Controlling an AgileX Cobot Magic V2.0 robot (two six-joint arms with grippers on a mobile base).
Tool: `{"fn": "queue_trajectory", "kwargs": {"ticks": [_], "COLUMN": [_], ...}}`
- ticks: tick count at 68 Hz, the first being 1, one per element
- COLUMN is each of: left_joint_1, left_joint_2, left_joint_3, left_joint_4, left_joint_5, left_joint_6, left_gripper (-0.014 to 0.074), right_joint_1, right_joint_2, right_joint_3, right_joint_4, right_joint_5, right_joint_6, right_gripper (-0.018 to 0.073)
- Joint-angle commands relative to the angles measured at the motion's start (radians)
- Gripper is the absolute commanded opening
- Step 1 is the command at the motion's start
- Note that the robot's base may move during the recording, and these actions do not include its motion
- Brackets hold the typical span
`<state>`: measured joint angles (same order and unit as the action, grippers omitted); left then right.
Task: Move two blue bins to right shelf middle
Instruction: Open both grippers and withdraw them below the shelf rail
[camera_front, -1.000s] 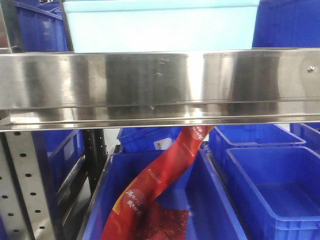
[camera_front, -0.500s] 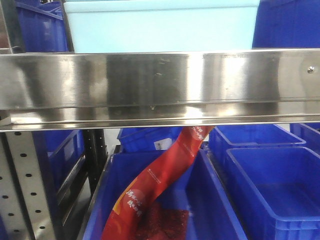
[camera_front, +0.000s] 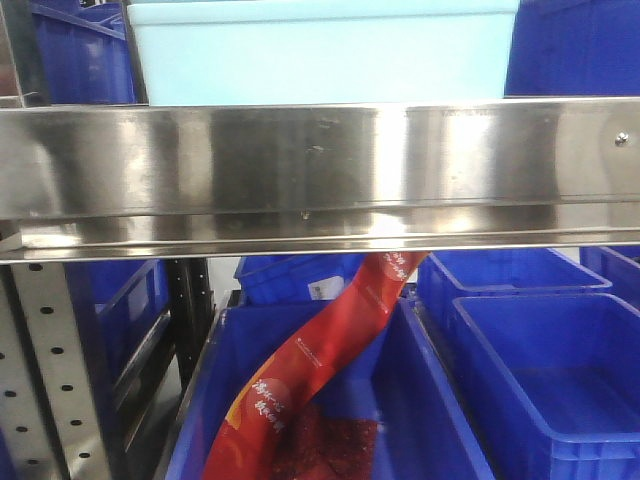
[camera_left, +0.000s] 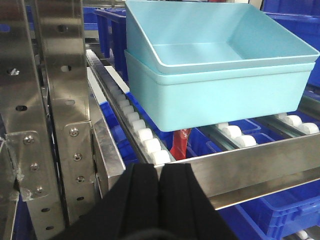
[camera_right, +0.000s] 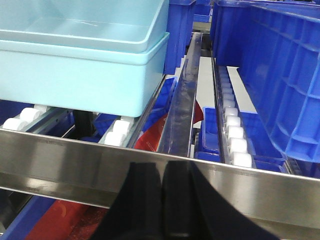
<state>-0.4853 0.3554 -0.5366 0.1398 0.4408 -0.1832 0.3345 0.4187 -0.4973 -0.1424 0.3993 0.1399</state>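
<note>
The left fingers (camera_left: 160, 175) are pressed together with nothing between them, just before the steel rail (camera_left: 250, 165) of the shelf. The right fingers (camera_right: 161, 175) are likewise closed on nothing, in front of that same rail (camera_right: 65, 160). Behind the rail, the two pale bins (camera_left: 220, 95) sit nested one inside the other on the white rollers (camera_left: 145, 137), square to the rail and a little back from it. In the right wrist view the pale bins (camera_right: 85, 75) lie left of a steel divider (camera_right: 182, 100), with a dark blue bin (camera_right: 280, 75) on the far side of it. In the front view, dark bins (camera_front: 545, 380) stand below the rail, one holding a red packet (camera_front: 320, 370).
</note>
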Motion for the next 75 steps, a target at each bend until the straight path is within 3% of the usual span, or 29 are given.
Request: {"fn": "queue_trajectory", "kwargs": {"ticks": [1,11,22,42,46,49,75], "left_joint_1": [-0.004,0.052,0.173,0.317,0.334,0.341,0.343], "left_joint_2": [-0.006,-0.044,-0.164,-0.355,-0.355,-0.355,-0.355], "left_joint_3": [-0.003,0.023,0.176,0.519,0.537,0.537,0.537], "left_joint_4": [-0.001,-0.001,-0.081,-0.088,-0.088,-0.088,-0.088], "left_joint_5": [-0.022,-0.032,-0.150,-0.364,-0.441,-0.393,-0.410], "left_joint_6": [-0.003,0.004,0.140,0.155,0.155,0.155,0.155], "left_gripper": [-0.0111,-0.0111,-0.0111,-0.0111,-0.0111,-0.0111,-0.0111], "right_joint_1": [-0.002,-0.002,-0.002,-0.002,-0.002,-0.002,-0.002], "right_joint_2": [-0.007,-0.007,-0.007,-0.007,-0.007,-0.009,-0.009], "right_joint_3": [0.001,0.001,0.001,0.001,0.001,0.001,0.001], "right_joint_4": [-0.013,-0.013,-0.013,-0.013,-0.013,-0.013,-0.013], "right_joint_5": [-0.026,-0.026,-0.026,-0.026,-0.026,-0.026,-0.026], "right_joint_6": [-0.001,-0.001,-0.001,-0.001,-0.001,-0.001,-0.001], "right_gripper": [-0.0162,-0.0162,-0.0162,-0.0162,-0.0162,-0.0162,-0.0162]}}
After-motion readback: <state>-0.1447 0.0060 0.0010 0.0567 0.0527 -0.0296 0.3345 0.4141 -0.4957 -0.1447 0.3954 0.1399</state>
